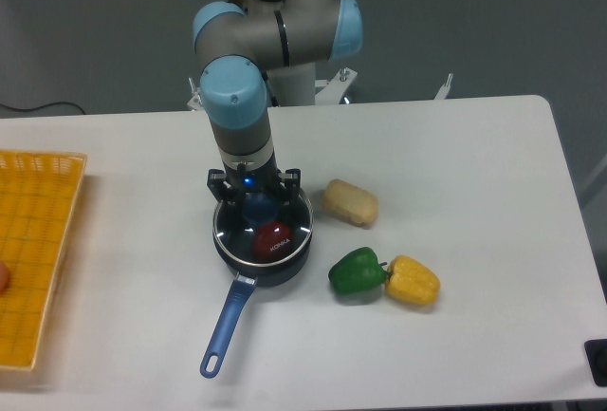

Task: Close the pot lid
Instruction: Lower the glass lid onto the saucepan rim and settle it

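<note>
The dark pot (262,261) stands on the white table with its long blue handle (226,324) pointing toward the front left. The clear glass lid (296,226) lies flat on the pot's rim, its blue knob (258,207) at the centre and white lettering over a red item inside. My gripper (254,189) hangs straight down over the back half of the lid. Its black fingers (217,181) stand spread wide on either side of the knob, open and apart from it.
A beige bread roll (350,201) lies just right of the pot. In front of it sit a green pepper (358,272) and a yellow pepper (413,280), touching. An orange basket (33,250) stands at the left table edge.
</note>
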